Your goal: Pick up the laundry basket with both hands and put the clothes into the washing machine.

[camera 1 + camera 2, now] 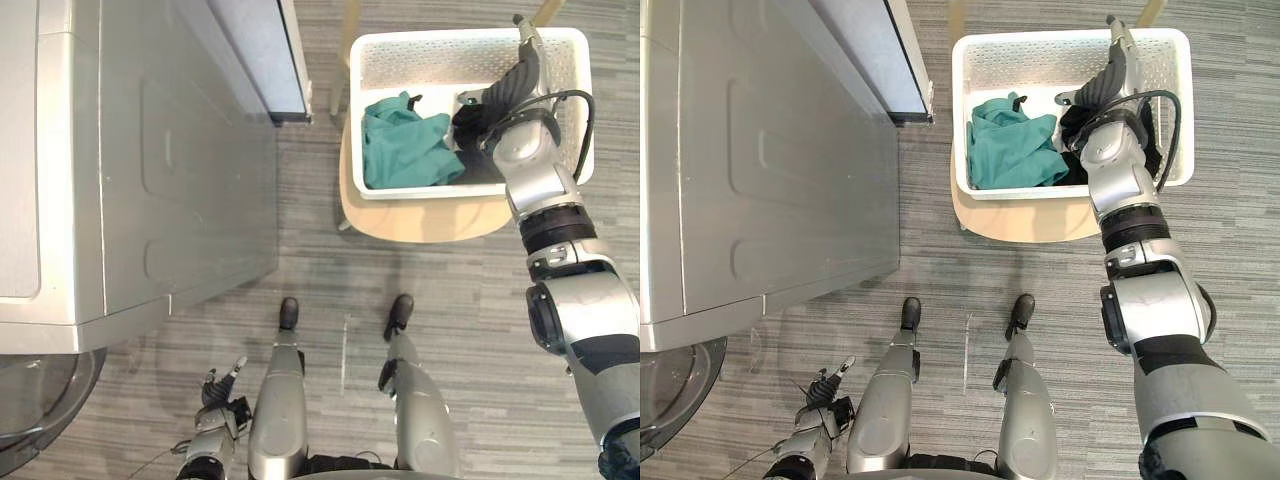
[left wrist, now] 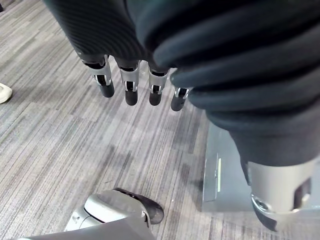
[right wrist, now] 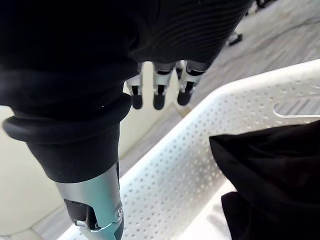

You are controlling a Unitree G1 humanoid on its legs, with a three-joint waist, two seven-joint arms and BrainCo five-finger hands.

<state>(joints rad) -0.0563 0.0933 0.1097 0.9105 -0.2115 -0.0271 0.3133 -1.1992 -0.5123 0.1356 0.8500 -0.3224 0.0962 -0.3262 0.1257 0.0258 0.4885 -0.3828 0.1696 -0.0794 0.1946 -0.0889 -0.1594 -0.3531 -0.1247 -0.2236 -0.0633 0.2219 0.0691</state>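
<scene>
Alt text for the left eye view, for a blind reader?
Seen from above, the right hand reaches open over the far rim of a white laundry basket holding a teal garment, on a round wooden stool. A silver washing machine stands left; the left hand hangs open at lower left.

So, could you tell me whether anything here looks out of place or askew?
Nothing is spilled or damaged. The white basket sits off-centre on the round stool, its right end seeming to overhang the seat. The green cloth and black cloth lie inside it.
</scene>
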